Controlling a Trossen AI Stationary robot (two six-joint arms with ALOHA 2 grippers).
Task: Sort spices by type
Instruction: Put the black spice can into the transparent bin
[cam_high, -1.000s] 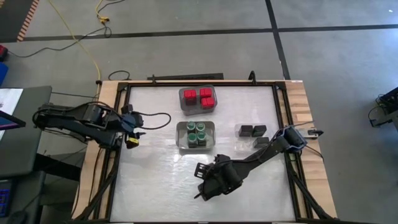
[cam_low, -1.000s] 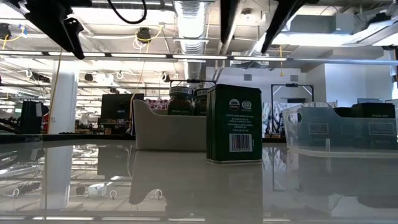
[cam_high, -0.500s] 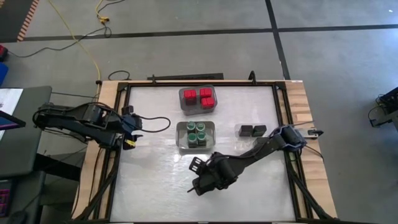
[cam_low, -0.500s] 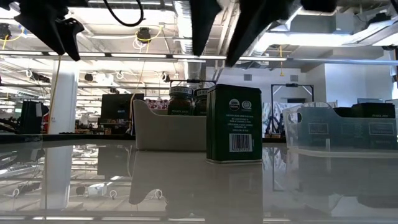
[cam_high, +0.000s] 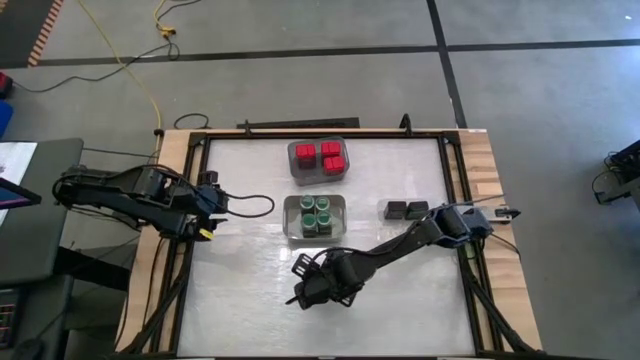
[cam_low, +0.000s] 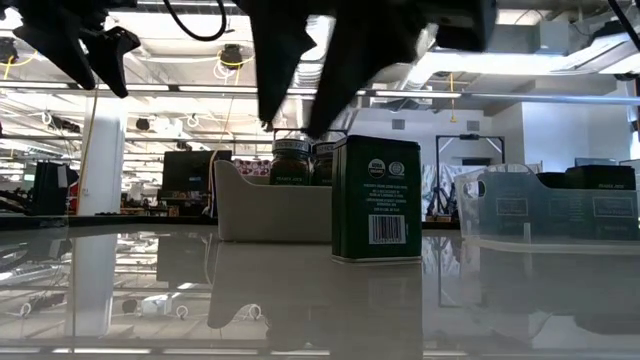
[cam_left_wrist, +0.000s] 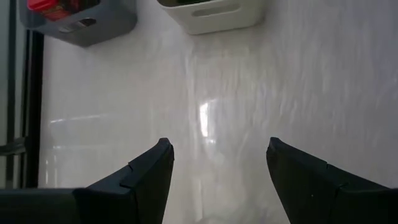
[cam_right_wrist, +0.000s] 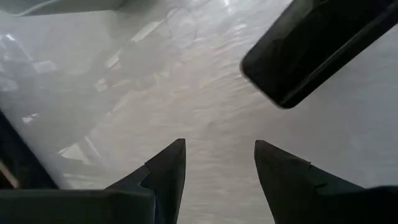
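Dark tin (cam_low: 376, 199) plain from table level and in the right wrist view; both claws empty, fingers apart.

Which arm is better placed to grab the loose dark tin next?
Right. Its open right gripper hovers over mid-table with the dark tin close ahead in its wrist view; the left gripper is near the table's left edge.

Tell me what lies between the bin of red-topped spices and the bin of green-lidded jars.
Nothing. The high view shows only a bare strip of table between the grey bin of red-topped spices and the white bin of green-lidded jars.
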